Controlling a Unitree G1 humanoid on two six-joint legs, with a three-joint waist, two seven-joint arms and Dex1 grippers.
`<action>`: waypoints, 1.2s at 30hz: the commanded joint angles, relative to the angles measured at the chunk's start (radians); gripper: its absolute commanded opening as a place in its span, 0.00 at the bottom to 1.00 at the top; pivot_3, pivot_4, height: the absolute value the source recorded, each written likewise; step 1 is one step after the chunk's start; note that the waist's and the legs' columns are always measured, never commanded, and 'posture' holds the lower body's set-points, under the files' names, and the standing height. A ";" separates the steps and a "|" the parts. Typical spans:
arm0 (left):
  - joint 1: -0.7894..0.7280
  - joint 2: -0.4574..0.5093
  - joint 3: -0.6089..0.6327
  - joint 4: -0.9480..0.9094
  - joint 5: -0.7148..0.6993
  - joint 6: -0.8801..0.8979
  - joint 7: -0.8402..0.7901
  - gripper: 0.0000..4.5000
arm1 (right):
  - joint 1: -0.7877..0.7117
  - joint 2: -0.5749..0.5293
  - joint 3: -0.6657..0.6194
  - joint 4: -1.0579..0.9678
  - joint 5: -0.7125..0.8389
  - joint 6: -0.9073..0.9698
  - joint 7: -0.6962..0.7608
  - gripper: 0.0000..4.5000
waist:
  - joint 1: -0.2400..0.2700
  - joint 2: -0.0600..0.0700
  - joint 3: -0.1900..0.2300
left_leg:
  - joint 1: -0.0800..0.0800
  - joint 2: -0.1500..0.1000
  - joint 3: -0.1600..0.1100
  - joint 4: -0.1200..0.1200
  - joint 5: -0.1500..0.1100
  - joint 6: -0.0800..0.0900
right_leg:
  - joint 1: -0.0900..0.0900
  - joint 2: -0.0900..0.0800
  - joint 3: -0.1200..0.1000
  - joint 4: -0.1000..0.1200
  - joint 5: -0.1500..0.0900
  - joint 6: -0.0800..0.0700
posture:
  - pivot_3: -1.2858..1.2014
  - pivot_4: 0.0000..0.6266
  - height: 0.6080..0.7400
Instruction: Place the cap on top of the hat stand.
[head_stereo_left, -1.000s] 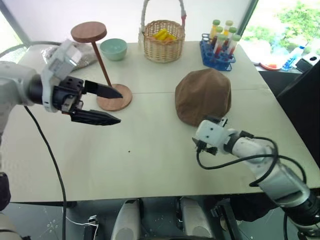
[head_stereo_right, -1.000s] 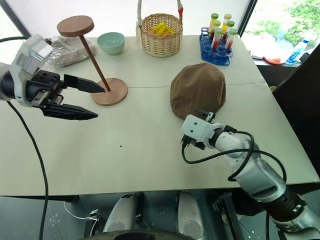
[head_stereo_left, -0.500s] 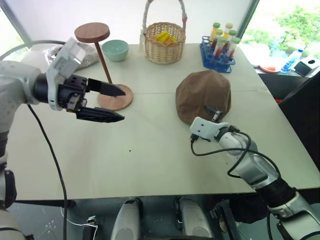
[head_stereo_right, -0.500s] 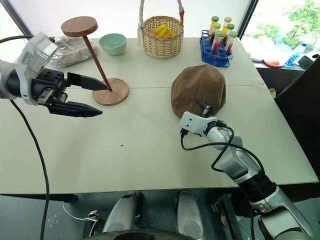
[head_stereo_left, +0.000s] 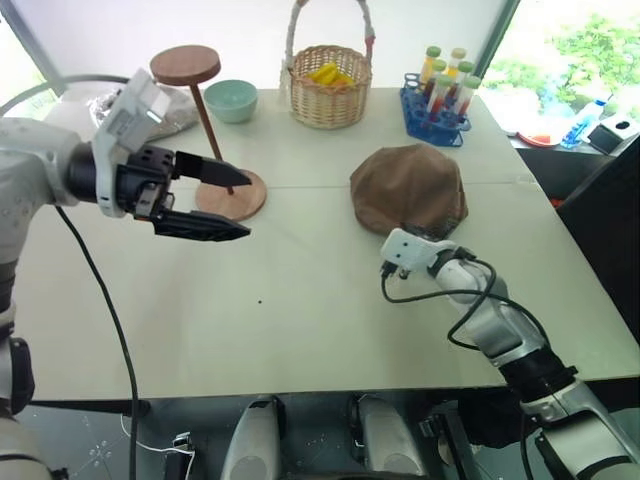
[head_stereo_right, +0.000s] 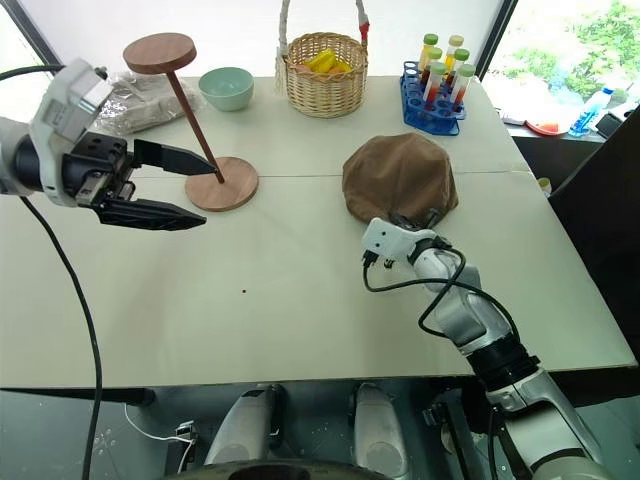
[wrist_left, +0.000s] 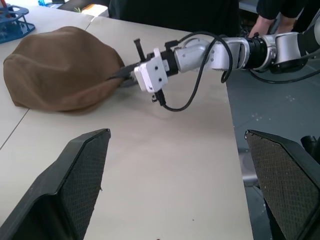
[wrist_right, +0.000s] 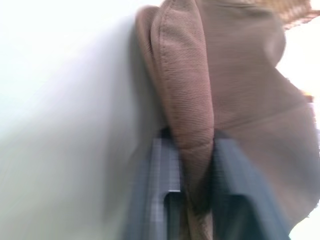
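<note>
Brown cap (head_stereo_left: 408, 188) edge pinched by right tool (wrist_right: 190, 187), on table (head_stereo_left: 300, 310)

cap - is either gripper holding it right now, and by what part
Yes. The right gripper is shut on the cap, pinching a fold of its near edge. The left gripper is open and holds nothing.

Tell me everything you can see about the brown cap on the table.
The cap is a soft flat cap of brown woven fabric, shaped like a low rounded dome. It lies on the pale table, on the robot's right side, in front of the blue rack of tubes. The right claw is shut on a fold of its near edge, which bunches the cloth there. It is not on the hat stand.
</note>
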 joint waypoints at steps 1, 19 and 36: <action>0.003 0.003 0.054 -0.024 -0.003 -0.017 0.013 1.00 | 0.041 0.000 -0.016 0.009 0.013 -0.005 0.038 0.02 | 0.002 0.000 0.000 | 0.000 0.000 0.000 0.000 0.000 0.000 | 0.000 0.000 0.000 0.000 0.000 0.000 | 0.52 0.24 1.00; 0.243 -0.029 0.553 -0.168 -0.126 0.105 0.445 1.00 | -0.444 0.036 -0.158 -0.034 0.168 0.014 0.249 0.02 | -0.024 0.005 0.004 | 0.000 0.001 -0.001 -0.002 0.000 0.000 | -0.004 0.002 0.001 0.005 0.001 -0.002 | 0.52 0.24 1.00; 0.537 0.073 1.150 -0.153 -0.154 0.230 0.640 1.00 | -1.196 0.502 -0.132 0.715 0.334 -0.414 0.210 0.02 | -0.053 0.004 0.004 | 0.000 0.002 -0.002 -0.010 0.001 -0.001 | -0.010 0.003 0.002 0.010 0.000 -0.004 | 0.52 0.24 1.00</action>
